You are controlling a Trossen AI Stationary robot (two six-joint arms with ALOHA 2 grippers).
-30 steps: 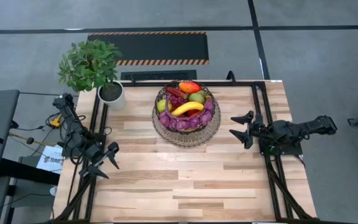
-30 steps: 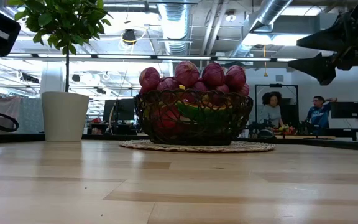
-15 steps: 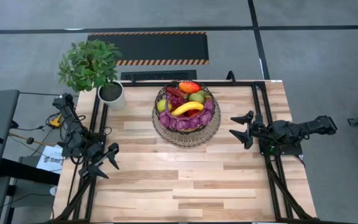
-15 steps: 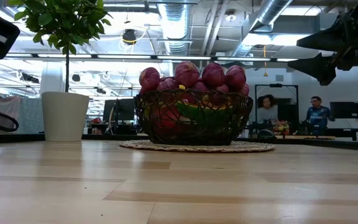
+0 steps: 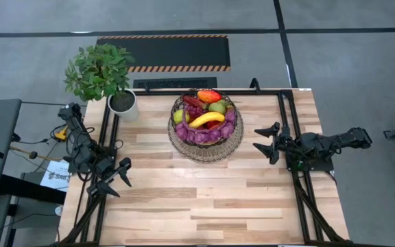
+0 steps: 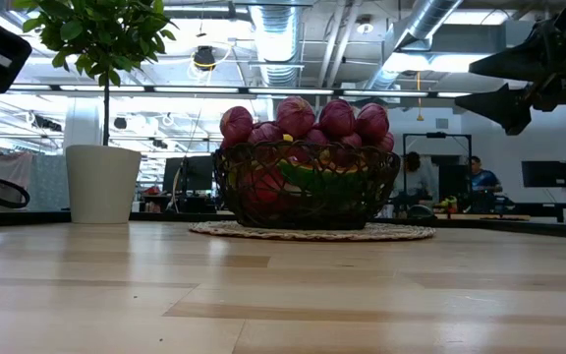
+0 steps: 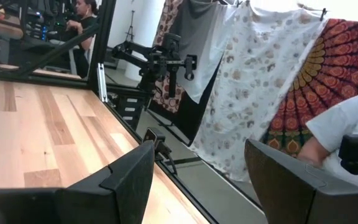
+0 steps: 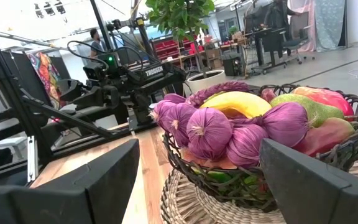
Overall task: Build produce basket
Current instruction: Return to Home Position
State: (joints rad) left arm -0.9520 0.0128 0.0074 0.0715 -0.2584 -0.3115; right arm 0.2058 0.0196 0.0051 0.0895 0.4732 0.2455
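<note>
I count one basket (image 5: 235, 140), standing at the rear centre of the tabletop (image 5: 204, 199) on its round wicker base, and it is full. The produce (image 5: 204, 118) is heaped inside it: one yellow banana (image 5: 206, 119) lies across the top, one red-orange fruit (image 5: 208, 96) sits at the far side, and one green fruit (image 5: 217, 107) is just beside that. The purple bulbs (image 5: 201, 134) line the near wall. In the low view I count four of them above the rim; the rest I cannot count reliably. There are two arms, both off to the sides and well apart from the basket. The left gripper (image 5: 121, 180) is at the left edge of the tabletop with its fingers partly open and holding nothing. The right gripper (image 5: 259, 139) is at the right edge, facing the basket, with its fingers wide and also empty. One leafy plant (image 5: 98, 68) in a white pot (image 5: 123, 104) stands at the rear left corner, near the basket. The tabletop is pale wood planks. Beyond it are a grey floor and a black mat (image 5: 163, 51) with a striped edge. Two people (image 6: 475, 177) show far back in the room.
</note>
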